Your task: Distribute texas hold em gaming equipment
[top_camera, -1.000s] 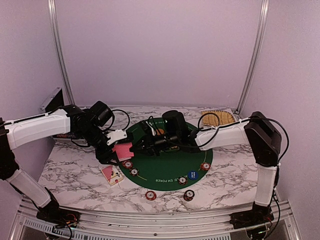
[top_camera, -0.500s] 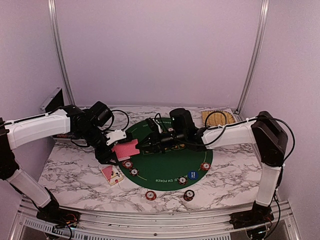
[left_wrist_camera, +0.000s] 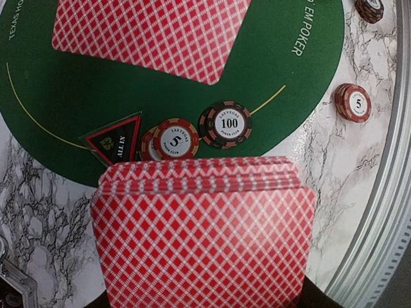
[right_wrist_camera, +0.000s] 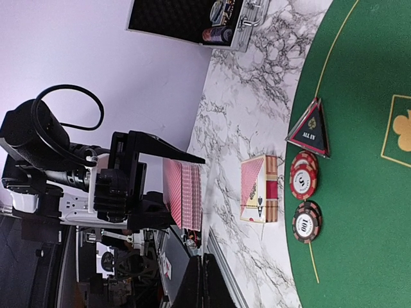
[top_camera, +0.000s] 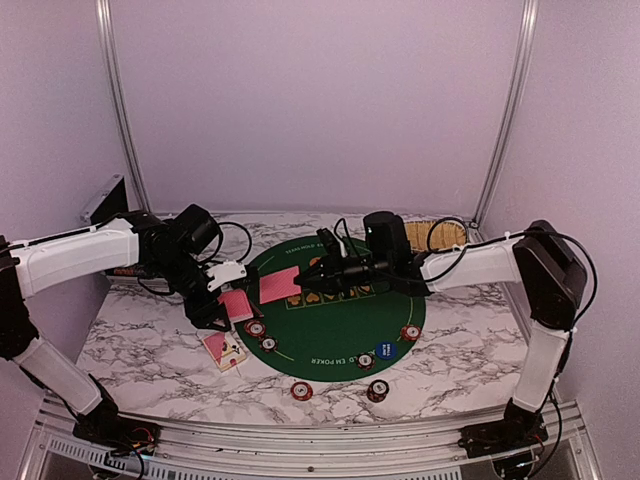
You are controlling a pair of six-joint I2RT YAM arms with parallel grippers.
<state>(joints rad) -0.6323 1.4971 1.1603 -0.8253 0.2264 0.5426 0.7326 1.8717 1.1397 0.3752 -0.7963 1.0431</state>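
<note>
Left wrist view: a deck of red-backed playing cards [left_wrist_camera: 202,224] fills the foreground. The left pincer [top_camera: 226,308] is clamped on it and holds it above the left rim of the round green mat [left_wrist_camera: 282,58]. A single red-backed card [top_camera: 279,287] hangs over the mat, pinched at one edge by the closed right pincer [top_camera: 303,280]. Beyond the deck, a dark triangular marker button [left_wrist_camera: 115,144], a red-and-white chip stack [left_wrist_camera: 175,139] and a dark chip stack [left_wrist_camera: 226,124] sit close together in a row on the mat near its rim. Another red chip stack [left_wrist_camera: 353,102] rests on the white marble counter [left_wrist_camera: 45,205]. A small red card box [right_wrist_camera: 260,189] lies on the counter just beside the mat.
</note>
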